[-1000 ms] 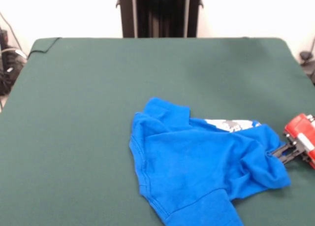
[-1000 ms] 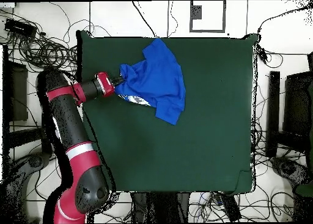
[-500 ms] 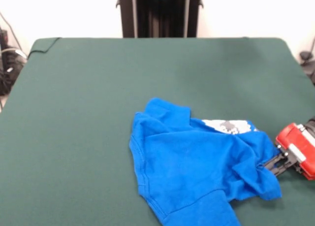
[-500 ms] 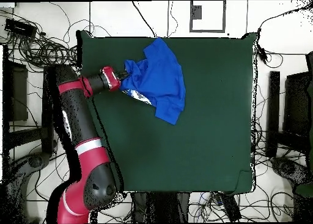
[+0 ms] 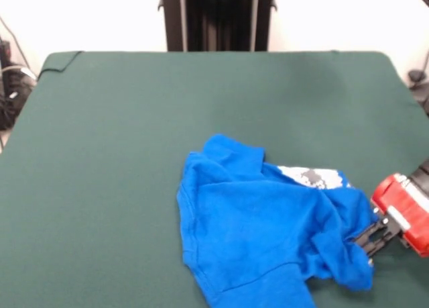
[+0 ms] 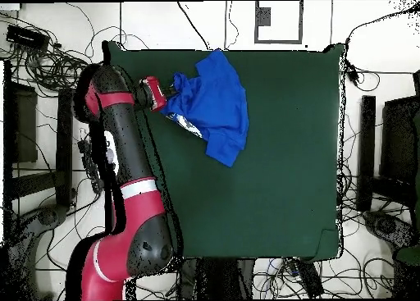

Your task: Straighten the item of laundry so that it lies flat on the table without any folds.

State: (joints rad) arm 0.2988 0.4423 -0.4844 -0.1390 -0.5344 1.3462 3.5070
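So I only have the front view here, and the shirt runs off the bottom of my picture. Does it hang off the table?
Observer: Overhead, the T-shirt shows whole. One tip lies right at the table's edge on the side away from the robot's base. I cannot tell whether it overhangs.
Operator: I see just a red wrist. Where does the arm come from?
Observer: The arm runs along the table's side from the base, then bends in over the edge to the gripper at the shirt's bunched end.
Operator: Is the shirt anywhere near flat?
Observer: No. From above it is a narrow, crumpled wedge, with a folded flap pointing toward the table's middle.
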